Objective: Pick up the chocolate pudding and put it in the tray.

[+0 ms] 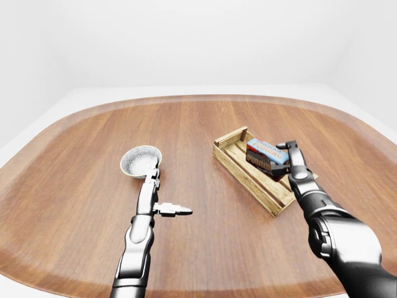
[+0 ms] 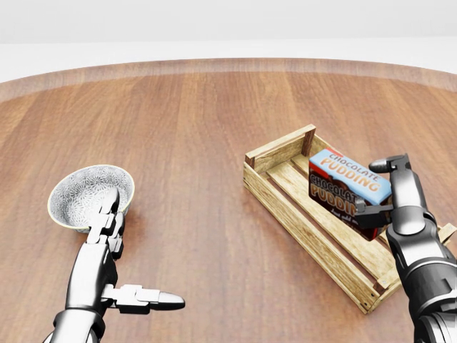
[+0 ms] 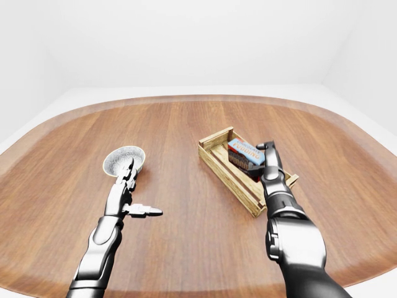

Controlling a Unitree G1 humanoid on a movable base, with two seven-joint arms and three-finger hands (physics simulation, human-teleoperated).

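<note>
Left-eye view: a rounded wooden table (image 1: 186,136) fills the scene against white walls. A slatted wooden tray (image 1: 239,166) lies right of centre, set at an angle. The chocolate pudding (image 1: 265,156), a box with a blue top face and dark side, is held above the tray toward its upper-right side. The right hand (image 1: 290,162) is at the box's right end, with one finger over the top edge and another lower down against the end. A patterned bowl (image 1: 140,160) stands left of centre, well apart from the tray.

Head view: the pudding box is held tilted above the tray, hiding part of the tray's far-right wall, its blue face turned up and to the left. The right hand's fingers (image 2: 383,166) pinch the box's right end, one at the top corner, one at the bottom corner; the box does not yet rest on the tray floor. The left hand (image 2: 107,236) hovers at the bowl's lower rim, its fingers straight and pressed together pointing up the view, the thumb stuck out sideways to the right. It holds nothing.

Right-eye view: the same arrangement, shifted left; the left fingertips overlap the bowl's near rim, contact not determinable.
</note>
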